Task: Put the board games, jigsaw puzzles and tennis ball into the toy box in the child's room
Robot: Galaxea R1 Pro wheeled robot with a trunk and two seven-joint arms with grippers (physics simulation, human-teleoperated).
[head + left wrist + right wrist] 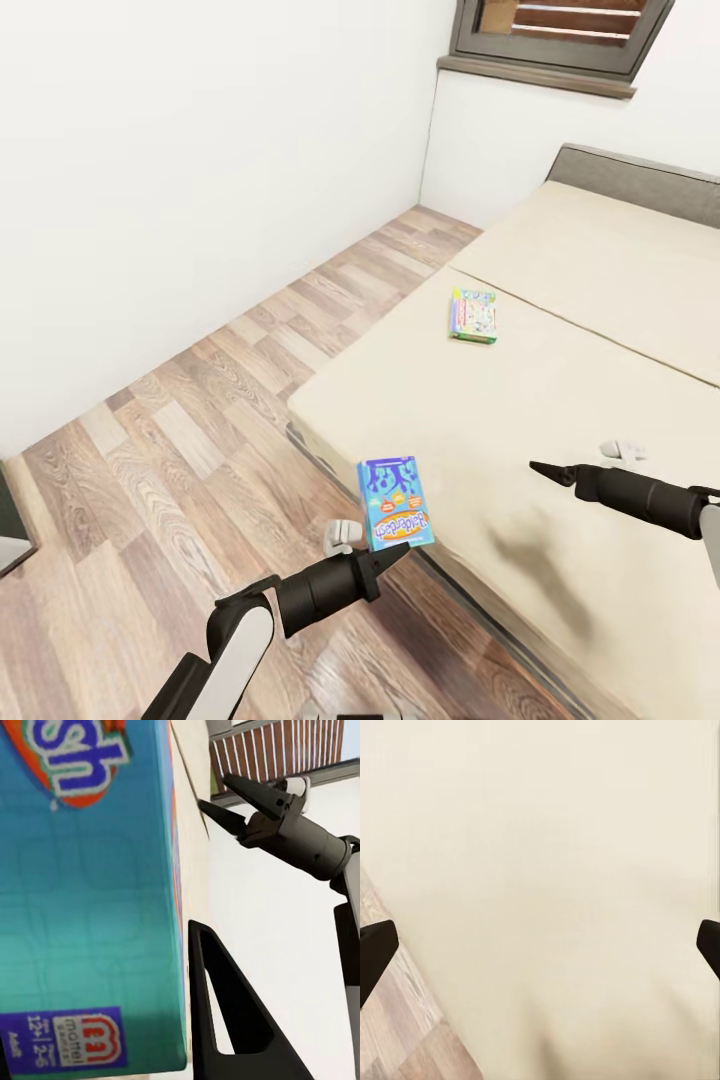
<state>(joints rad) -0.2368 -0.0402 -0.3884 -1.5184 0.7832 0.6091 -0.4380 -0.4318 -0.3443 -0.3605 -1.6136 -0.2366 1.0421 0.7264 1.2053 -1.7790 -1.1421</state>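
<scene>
Left gripper [398,551] holds a blue board game box [396,503] upright, fingers [225,1020] clamped on its lower edge, lifted over the near edge of the bed [600,300] above the wood floor [200,420]. Second board game [474,315] lies flat on the mattress further up, near the bed's floor-side edge. Right gripper [545,470] hangs over the mattress, fingers [375,952] spread wide apart, gripping nothing. Window [560,35] in the far wall above the headboard
</scene>
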